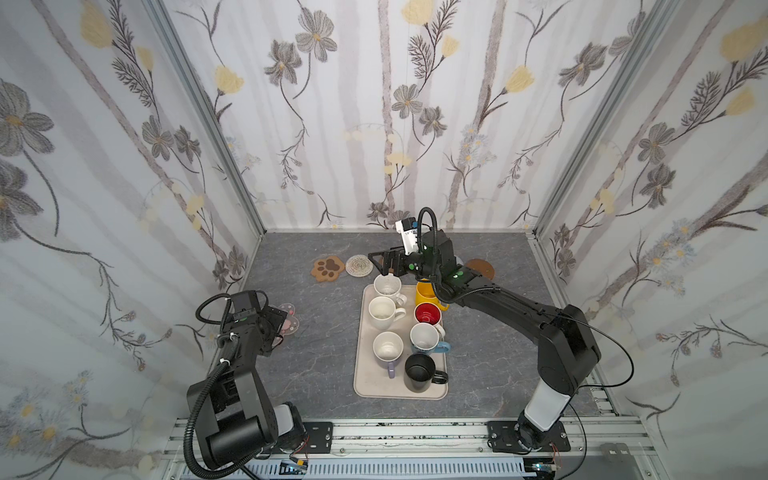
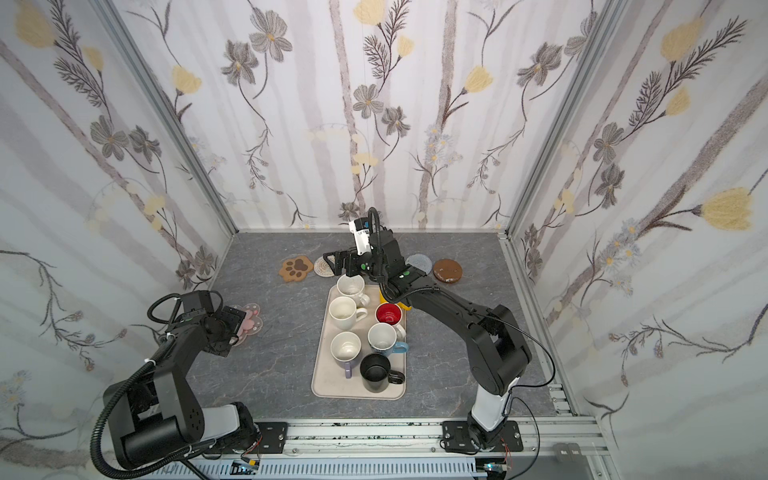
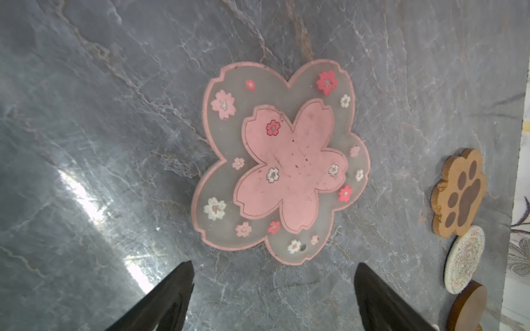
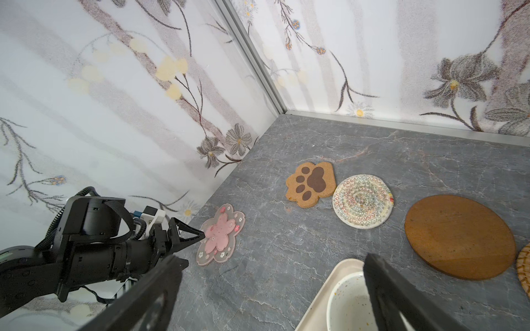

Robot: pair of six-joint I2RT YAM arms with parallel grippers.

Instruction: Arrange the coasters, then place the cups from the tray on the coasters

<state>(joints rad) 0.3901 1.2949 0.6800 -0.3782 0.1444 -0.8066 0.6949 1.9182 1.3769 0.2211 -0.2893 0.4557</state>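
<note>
The beige tray (image 1: 365,376) holds several cups, among them the speckled white (image 1: 387,286), yellow (image 1: 424,296) and black (image 1: 419,370). My right gripper (image 1: 380,264) hangs open just above the speckled cup (image 4: 347,301), with one finger over its rim and nothing held. Over the pink flower coaster (image 3: 281,160) my left gripper (image 3: 274,269) is open and holds nothing. The flower lies flat ahead of its fingertips. Paw (image 1: 328,268) and crocheted (image 1: 358,264) coasters lie behind the tray.
A brown wooden disc (image 4: 459,236) and a rattan edge (image 4: 524,266) lie under my right arm. A grey-blue round (image 2: 419,262) and a glossy brown disc (image 2: 447,271) sit at the back right. Papered walls (image 1: 124,166) close three sides.
</note>
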